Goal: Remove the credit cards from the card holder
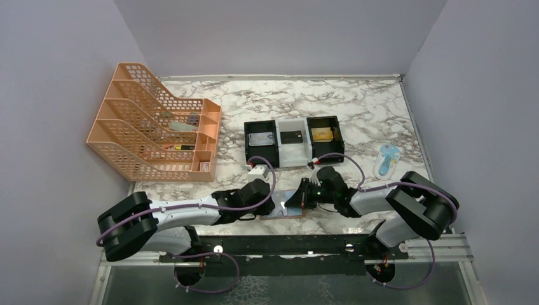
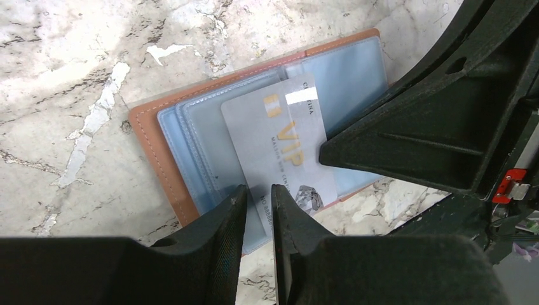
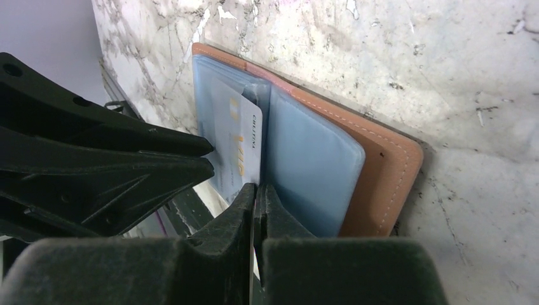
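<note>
the card holder (image 2: 152,143) lies opened flat on the marble counter (image 2: 70,76), at the near side between the two arms, with the tan leather down and the light-blue pockets facing up. one greyish-silver credit card (image 2: 279,136) with gold "vip" letters lies across the pockets, a little slanted, and one end of it reaches the edge of the holder nearest to the left tool (image 2: 257,197). this tool stands over that end with its fingers almost together, only a thin gap between them; whether it really pinches the card i cannot tell. the right tool (image 3: 255,190) is closed, finger against finger, and its tips are at the side edge of the same card (if the card is caught between them is not visible). farther back on the counter stands a black-and-white tray (image 1: 293,160) with three compartments, and an orange mesh rack (image 1: 152,127) stands at the left.
</note>
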You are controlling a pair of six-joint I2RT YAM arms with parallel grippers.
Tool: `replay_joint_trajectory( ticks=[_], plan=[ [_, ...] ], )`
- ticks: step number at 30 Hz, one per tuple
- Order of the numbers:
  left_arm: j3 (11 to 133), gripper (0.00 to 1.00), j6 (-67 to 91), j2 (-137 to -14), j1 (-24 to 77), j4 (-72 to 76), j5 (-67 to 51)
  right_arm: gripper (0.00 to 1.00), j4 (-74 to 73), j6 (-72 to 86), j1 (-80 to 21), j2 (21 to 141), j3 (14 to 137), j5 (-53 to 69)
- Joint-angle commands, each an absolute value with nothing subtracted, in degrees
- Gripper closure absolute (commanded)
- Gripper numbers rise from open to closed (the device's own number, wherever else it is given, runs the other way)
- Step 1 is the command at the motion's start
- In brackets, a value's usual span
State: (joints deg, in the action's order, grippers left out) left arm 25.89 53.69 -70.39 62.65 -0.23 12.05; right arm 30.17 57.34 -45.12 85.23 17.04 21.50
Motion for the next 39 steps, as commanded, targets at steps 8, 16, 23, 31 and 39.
replay_joint_trajectory(
  ticks=[8,16,23,31,39],
  plan=[
    [24.5,0.76,53.0,-71.1,62.9,-2.1,13.5,0.99,28.6,57.5,-42.6,81.2,13.9,22.6],
    [25.9,0.81,50.2,-72.4,62.8,-2.2,12.0,0.90,27.1,56.9,-42.4,81.9,15.8,22.4],
    [26.3,0.83,47.9,-72.2,62.8,-2.4,11.1,0.77,33.1,58.3,-42.3,84.3,14.7,22.5],
    [27.2,0.87,47.9,-74.6,62.8,-3.2,10.9,0.77,37.7,59.6,-41.8,88.3,14.6,25.6],
    [27.7,0.91,47.5,-74.8,62.8,-4.2,11.0,0.75,43.3,59.0,-41.1,91.0,13.6,29.6]
  ],
)
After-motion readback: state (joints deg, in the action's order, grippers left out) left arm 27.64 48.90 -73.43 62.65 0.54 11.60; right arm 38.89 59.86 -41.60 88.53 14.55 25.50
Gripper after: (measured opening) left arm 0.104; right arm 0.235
